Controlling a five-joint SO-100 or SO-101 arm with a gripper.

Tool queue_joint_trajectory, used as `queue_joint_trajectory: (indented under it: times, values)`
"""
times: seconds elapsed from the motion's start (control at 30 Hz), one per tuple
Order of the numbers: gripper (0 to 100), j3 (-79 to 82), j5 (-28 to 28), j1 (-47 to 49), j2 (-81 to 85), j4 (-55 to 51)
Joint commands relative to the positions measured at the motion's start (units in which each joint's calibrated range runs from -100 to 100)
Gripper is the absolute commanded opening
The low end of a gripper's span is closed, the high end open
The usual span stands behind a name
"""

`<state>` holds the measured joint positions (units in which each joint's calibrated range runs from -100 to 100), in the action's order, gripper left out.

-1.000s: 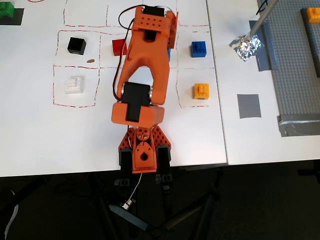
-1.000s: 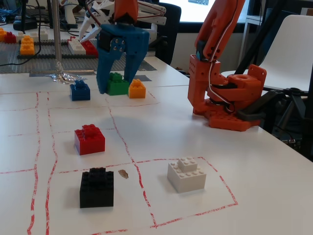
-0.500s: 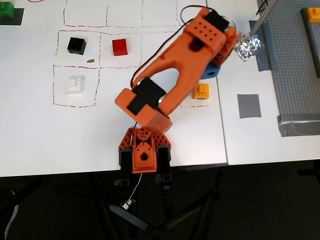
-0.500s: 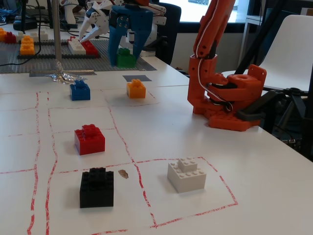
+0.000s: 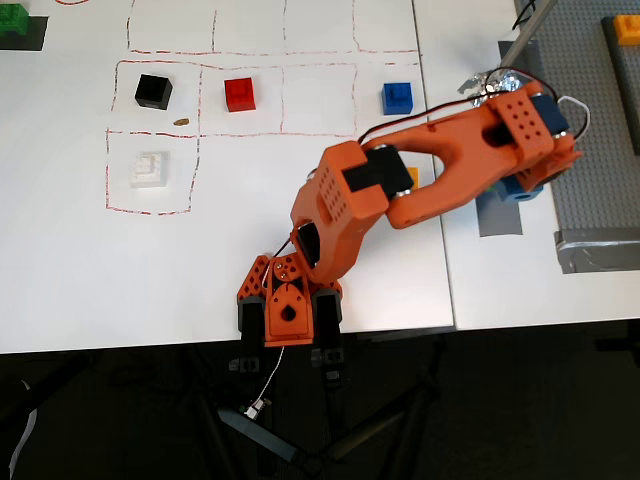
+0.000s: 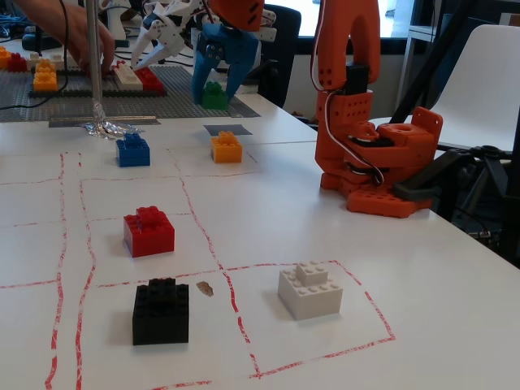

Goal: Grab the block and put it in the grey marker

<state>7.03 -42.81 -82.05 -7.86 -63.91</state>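
Observation:
In the fixed view the green block hangs in the air between the blue fingers of my gripper, which is shut on it. It is a little above and behind the grey marker, a flat grey square on the table. In the overhead view my orange arm reaches out to the right, and the gripper sits over the top edge of the grey marker. The arm hides the block there.
On the red-lined grid stand a blue block, an orange block, a red block, a black block and a white block. Crumpled foil and a studded grey baseplate lie beyond the marker. A person's hand works at the baseplate.
My arm has swung right and lifted the green block from between the blue and orange blocks over to the grey marker. A person's hand has come into the fixed view.

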Motion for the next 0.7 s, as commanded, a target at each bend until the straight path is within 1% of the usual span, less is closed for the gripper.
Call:
queue_joint_trajectory:
  times: [0.0,0.23,0.5,0.57,0.67]
  values:
    - [0,-6.1,-2.1,-3.7,2.7,1.5]
    - [0,-5.4,-4.2,-8.0,-0.4,2.7]
    - [1,-7.0,-2.9,-7.9,-8.3,5.2]
    - [3,-7.5,-2.5,-7.7,-9.8,6.4]
    - [9,-7.4,-2.2,-7.6,-11.1,8.6]
